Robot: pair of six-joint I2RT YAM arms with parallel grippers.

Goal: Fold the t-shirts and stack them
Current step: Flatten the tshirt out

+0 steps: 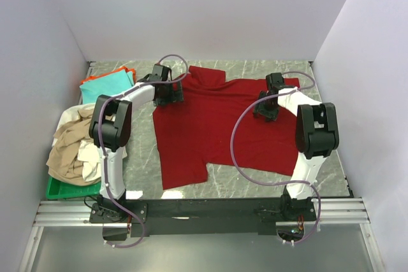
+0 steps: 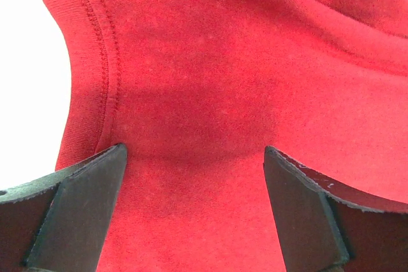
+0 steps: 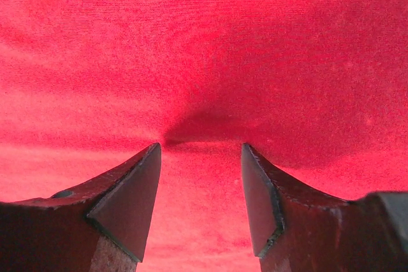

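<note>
The large dark red t-shirt (image 1: pixel 213 128) lies spread on the marble table. My left gripper (image 1: pixel 167 93) is down at its collar, on the left edge. In the left wrist view the gripper (image 2: pixel 194 157) is open, with red cloth (image 2: pixel 210 81) spanning the gap and the stitched collar band (image 2: pixel 105 62) at the left. My right gripper (image 1: pixel 266 107) is down on the shirt's far right part. In the right wrist view the gripper (image 3: pixel 201 151) is open, its tips press into the red cloth (image 3: pixel 210 49), and a small pucker sits by the left tip. A folded teal shirt over an orange one (image 1: pixel 107 85) lies at the far left.
A green plastic tray (image 1: pixel 58 189) at the near left holds a heap of beige and white shirts (image 1: pixel 71 148). White walls enclose the table on the left, back and right. A black rail with the arm bases runs along the near edge.
</note>
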